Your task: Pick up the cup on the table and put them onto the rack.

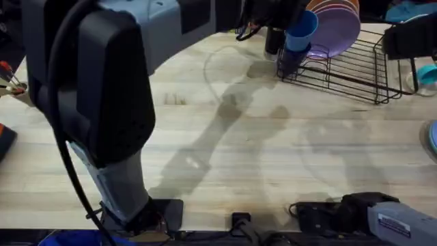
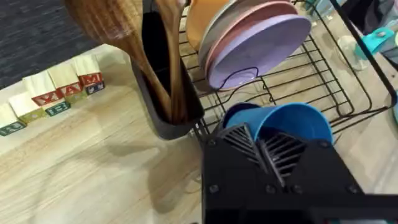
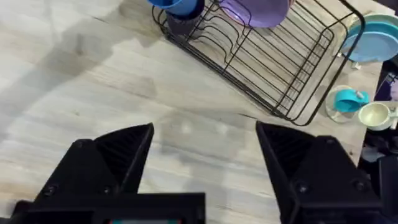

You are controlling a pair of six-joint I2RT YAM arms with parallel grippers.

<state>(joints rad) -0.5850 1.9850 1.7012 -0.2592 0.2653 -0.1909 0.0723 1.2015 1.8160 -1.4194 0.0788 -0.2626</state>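
My left gripper (image 2: 267, 149) is shut on the bright blue cup (image 2: 292, 121), holding it tilted over the near left corner of the black wire rack (image 2: 323, 81). Overhead, the blue cup (image 1: 300, 31) hangs just above the dark navy cup (image 1: 289, 61), which sits at that corner of the rack (image 1: 355, 68). I cannot tell whether the two cups touch. In the right wrist view the blue cup (image 3: 177, 5) and navy cup (image 3: 184, 23) are at the rack's (image 3: 267, 62) end. My right gripper (image 3: 205, 143) is open over bare table, near the rack.
Orange, pink and purple plates (image 2: 261, 43) stand in the rack. A black holder with wooden spoons (image 2: 165, 93) stands against its left side, with lettered wooden blocks (image 2: 56, 93) beyond. A teal mug (image 3: 348, 99), a white cup (image 3: 376, 115) and a light blue plate (image 3: 373, 37) lie right of the rack.
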